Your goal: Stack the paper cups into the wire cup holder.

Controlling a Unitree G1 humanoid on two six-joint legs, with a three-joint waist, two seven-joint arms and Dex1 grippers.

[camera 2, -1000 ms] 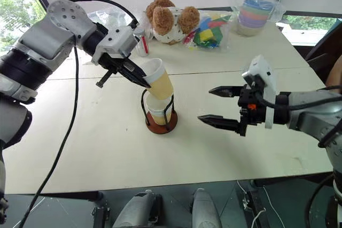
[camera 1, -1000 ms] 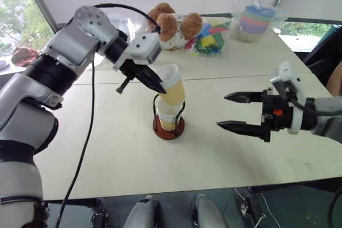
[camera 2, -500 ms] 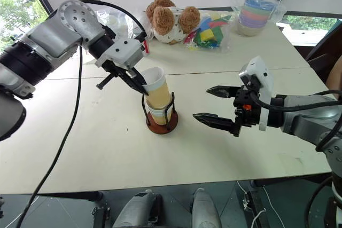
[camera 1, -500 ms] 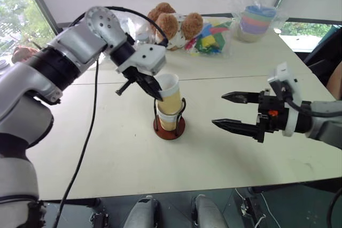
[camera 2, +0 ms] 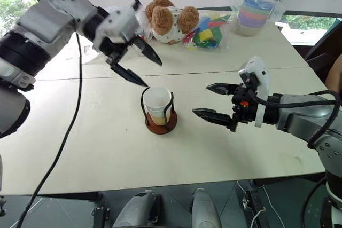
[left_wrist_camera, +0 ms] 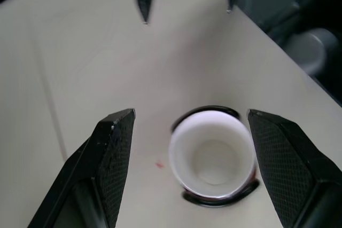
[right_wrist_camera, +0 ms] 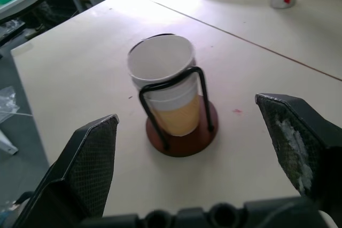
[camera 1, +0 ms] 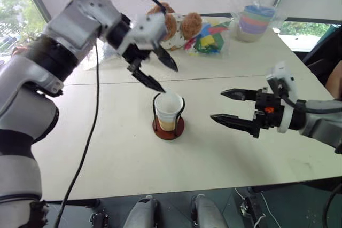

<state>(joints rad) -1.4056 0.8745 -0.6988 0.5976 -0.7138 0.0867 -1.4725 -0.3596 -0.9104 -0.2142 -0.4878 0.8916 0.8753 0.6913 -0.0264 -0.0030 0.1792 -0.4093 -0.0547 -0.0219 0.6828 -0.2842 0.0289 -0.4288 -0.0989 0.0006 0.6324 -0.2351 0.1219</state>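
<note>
The left tool [camera 1: 158, 73] hangs just above the paper cups [camera 1: 169, 110], its fingers spread apart and holding nothing. The cups sit nested upright in the wire cup holder [camera 1: 168, 126], mid-counter [camera 1: 107, 148]. The right tool [camera 1: 230, 106] hovers near the holder's right side, fingers wide apart and empty. A teddy bear [camera 1: 179, 28] lies at the counter's far edge.

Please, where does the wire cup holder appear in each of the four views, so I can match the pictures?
Left eye view: wire cup holder at centre, on the table.
Right eye view: left of centre.
Left wrist view: between the left gripper fingers, seen from above.
Right wrist view: between the right gripper fingers.
Shared landmark: the white rim of the paper cups.
</note>
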